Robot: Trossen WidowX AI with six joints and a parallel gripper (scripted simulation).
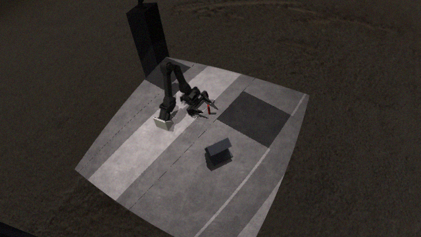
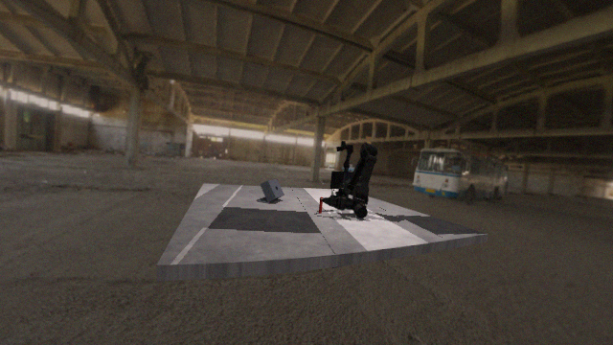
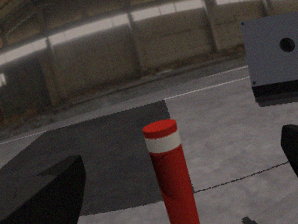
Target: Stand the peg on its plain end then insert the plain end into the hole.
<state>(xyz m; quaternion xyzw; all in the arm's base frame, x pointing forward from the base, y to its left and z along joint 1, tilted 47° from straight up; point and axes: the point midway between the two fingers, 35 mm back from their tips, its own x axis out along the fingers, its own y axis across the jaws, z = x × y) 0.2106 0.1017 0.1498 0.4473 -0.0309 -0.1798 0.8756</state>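
The red peg (image 1: 208, 109) (image 2: 321, 205) (image 3: 173, 177) stands upright on the table (image 1: 184, 184) (image 2: 268, 246), with its white band (image 3: 164, 145) near the top. Its lower end is out of the wrist view. My gripper (image 1: 206, 106) (image 2: 327, 201) (image 3: 186, 152) is wide open and low over the table. The peg stands in front of it, between the lines of the spread fingers, and neither finger touches it in the wrist view. The sloped grey panel (image 1: 218, 147) (image 2: 269, 193) (image 3: 265, 57) has one dark hole (image 3: 287, 45) in its face, at the right of the wrist view.
A pale plate (image 1: 163, 124) lies at the foot of the arm. A tall dark box (image 1: 145, 36) stands behind the table's far corner in the top view. The dark rectangle (image 1: 256, 115) (image 2: 263, 220) is a flat patch of the table's surface.
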